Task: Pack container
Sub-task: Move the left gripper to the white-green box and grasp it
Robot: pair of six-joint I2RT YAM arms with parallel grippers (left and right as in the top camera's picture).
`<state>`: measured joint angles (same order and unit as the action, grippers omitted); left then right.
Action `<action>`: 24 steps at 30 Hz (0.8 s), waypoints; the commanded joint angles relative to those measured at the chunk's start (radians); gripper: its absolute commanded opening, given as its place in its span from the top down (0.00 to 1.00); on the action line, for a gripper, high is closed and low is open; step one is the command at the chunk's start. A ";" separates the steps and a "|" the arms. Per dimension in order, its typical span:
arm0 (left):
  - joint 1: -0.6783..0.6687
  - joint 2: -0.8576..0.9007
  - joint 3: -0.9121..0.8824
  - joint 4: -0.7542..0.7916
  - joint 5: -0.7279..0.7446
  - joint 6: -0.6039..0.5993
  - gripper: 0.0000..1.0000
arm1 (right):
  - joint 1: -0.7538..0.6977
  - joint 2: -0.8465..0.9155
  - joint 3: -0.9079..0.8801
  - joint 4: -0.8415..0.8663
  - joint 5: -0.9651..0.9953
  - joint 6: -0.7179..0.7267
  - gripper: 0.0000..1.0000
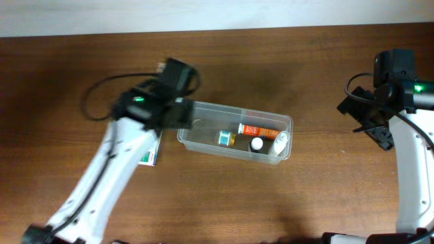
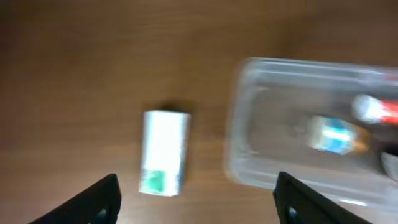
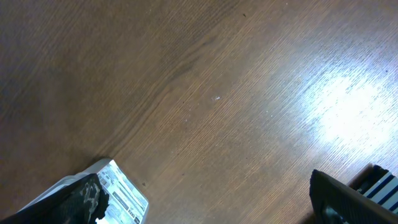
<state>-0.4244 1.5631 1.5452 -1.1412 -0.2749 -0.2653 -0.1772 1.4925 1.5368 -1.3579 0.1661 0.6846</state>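
The clear container (image 1: 203, 140) lies mid-table and holds an orange tube (image 1: 261, 129), a small blue-labelled bottle (image 1: 226, 138) and a white bottle and a dark one with a white cap. My left gripper (image 1: 179, 114) hovers over the container's left end, open and empty. In the blurred left wrist view the container (image 2: 267, 124) is at right, the bottle (image 2: 333, 135) shows inside it, and the open fingers (image 2: 199, 205) frame a white-and-green box. My right gripper (image 1: 371, 116) is far right, and its wrist view shows it open (image 3: 208, 208) over bare table.
A white-and-green cardboard box (image 1: 150, 158) lies on the table left of the container, partly under my left arm. It also shows in the left wrist view (image 2: 165, 152). A white printed label (image 3: 124, 194) sits by my right gripper's left finger.
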 commanded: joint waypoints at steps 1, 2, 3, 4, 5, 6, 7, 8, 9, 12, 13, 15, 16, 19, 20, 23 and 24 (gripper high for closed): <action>0.136 0.032 -0.023 -0.043 -0.017 -0.018 0.14 | -0.007 0.001 0.000 0.001 0.002 0.007 0.02; 0.168 0.046 -0.035 -0.045 0.018 0.016 0.14 | -0.007 0.001 0.000 0.001 0.003 0.007 0.02; 0.205 0.069 -0.051 -0.044 0.056 0.062 0.13 | -0.007 0.001 0.000 0.001 0.002 0.007 0.01; 0.226 0.085 -0.060 -0.044 0.076 0.082 0.13 | -0.007 0.001 0.000 0.001 0.002 0.007 0.02; 0.246 0.106 -0.070 -0.044 0.101 0.109 0.13 | -0.007 0.001 0.000 0.001 0.002 0.007 0.02; 0.266 0.134 -0.079 -0.044 0.132 0.149 0.13 | -0.007 0.001 0.000 0.001 0.002 0.007 0.02; 0.291 0.195 -0.084 -0.043 0.183 0.212 0.13 | -0.007 0.001 0.000 0.001 0.002 0.007 0.02; 0.297 0.240 -0.084 -0.038 0.199 0.218 0.13 | -0.007 0.001 0.000 0.001 0.002 0.007 0.01; 0.296 0.260 -0.084 -0.034 0.206 0.231 0.13 | -0.007 0.001 0.000 0.001 0.002 0.007 0.02; 0.296 0.334 -0.084 -0.018 0.208 0.240 0.13 | -0.007 0.001 0.000 0.001 0.002 0.007 0.02; 0.297 0.363 -0.084 -0.011 0.208 0.240 0.13 | -0.007 0.001 0.000 0.001 0.002 0.007 0.02; 0.298 0.411 -0.084 0.010 0.208 0.240 0.17 | -0.007 0.001 0.000 0.001 0.002 0.007 0.02; 0.298 0.433 -0.084 0.026 0.208 0.237 0.19 | -0.007 0.001 0.000 0.001 0.002 0.007 0.02; 0.301 0.478 -0.084 0.058 0.208 0.235 0.19 | -0.007 0.001 0.000 0.001 0.002 0.007 0.02; 0.303 0.486 -0.084 0.061 0.208 0.236 0.19 | -0.007 0.001 0.000 0.001 0.002 0.007 0.02; 0.303 0.513 -0.086 0.060 0.208 0.258 0.18 | -0.007 0.001 0.000 0.001 0.002 0.007 0.02; 0.303 0.523 -0.088 0.056 0.208 0.259 0.18 | -0.007 0.001 0.000 0.001 0.002 0.007 0.02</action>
<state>-0.1284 2.0548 1.4693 -1.0817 -0.0780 -0.0425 -0.1772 1.4925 1.5368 -1.3575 0.1665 0.6846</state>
